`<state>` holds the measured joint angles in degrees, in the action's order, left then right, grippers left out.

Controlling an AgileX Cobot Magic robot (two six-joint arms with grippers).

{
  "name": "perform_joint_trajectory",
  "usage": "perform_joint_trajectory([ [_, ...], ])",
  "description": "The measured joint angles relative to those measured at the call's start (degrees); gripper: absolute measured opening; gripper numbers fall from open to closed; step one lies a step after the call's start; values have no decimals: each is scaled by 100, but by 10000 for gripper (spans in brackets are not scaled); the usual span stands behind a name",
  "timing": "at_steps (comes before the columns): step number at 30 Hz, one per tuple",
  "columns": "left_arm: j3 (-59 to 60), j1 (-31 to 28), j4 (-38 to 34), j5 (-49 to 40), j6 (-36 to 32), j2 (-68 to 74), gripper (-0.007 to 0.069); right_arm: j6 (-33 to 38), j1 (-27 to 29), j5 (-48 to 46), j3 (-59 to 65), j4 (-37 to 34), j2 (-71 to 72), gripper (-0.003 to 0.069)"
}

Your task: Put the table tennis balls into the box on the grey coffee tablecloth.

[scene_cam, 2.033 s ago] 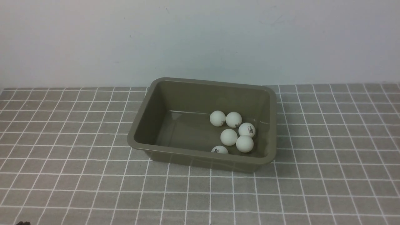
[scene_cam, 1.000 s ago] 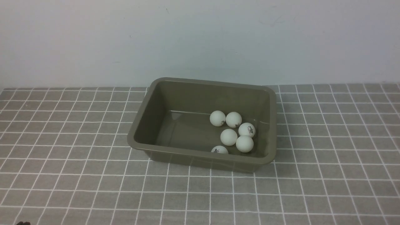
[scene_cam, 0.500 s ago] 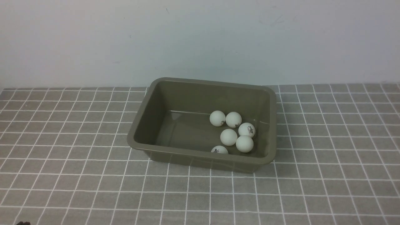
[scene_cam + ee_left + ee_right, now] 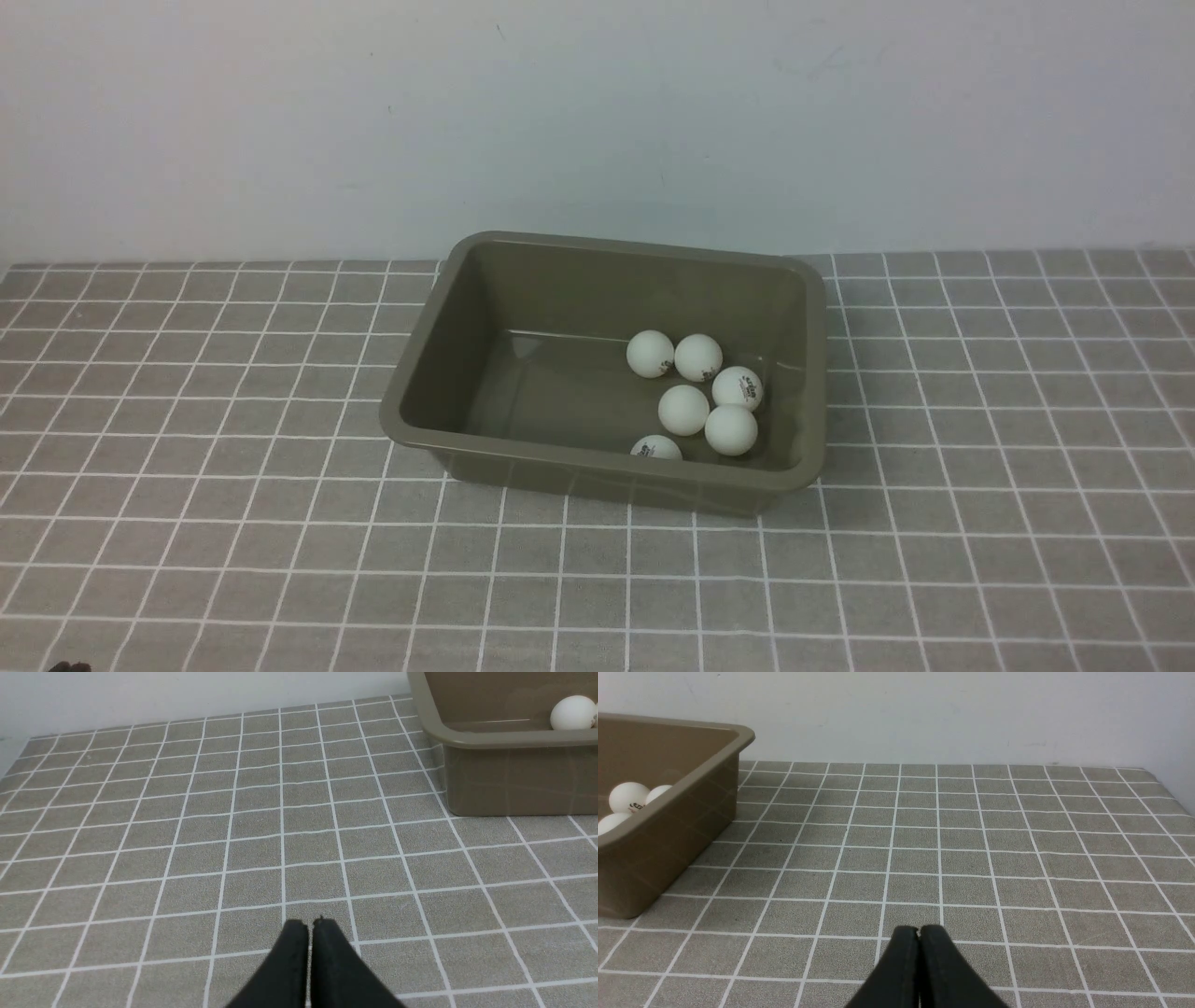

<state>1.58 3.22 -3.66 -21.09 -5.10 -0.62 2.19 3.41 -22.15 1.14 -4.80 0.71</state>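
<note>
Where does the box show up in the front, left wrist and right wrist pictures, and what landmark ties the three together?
Front view: box in the middle of the picture, on the checked cloth.
Left wrist view: only one corner of it, at the upper right edge.
Right wrist view: one corner, at the left edge.
Shared landmark: the white balls inside it, seen in all three.

In the front view the near rim of the box (image 4: 597,464) is covering the lower part of one ball (image 4: 655,447). Both wrist views are cutting the box off at the frame edge, showing only a few balls. The printing on the balls is reading too small to make out.
</note>
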Motion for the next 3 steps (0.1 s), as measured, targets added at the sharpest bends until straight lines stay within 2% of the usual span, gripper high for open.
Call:
perform_joint_trajectory([
  [3, 0, 0, 0, 0, 0, 0, -5, 0, 0, 0, 0, 0, 0, -13],
])
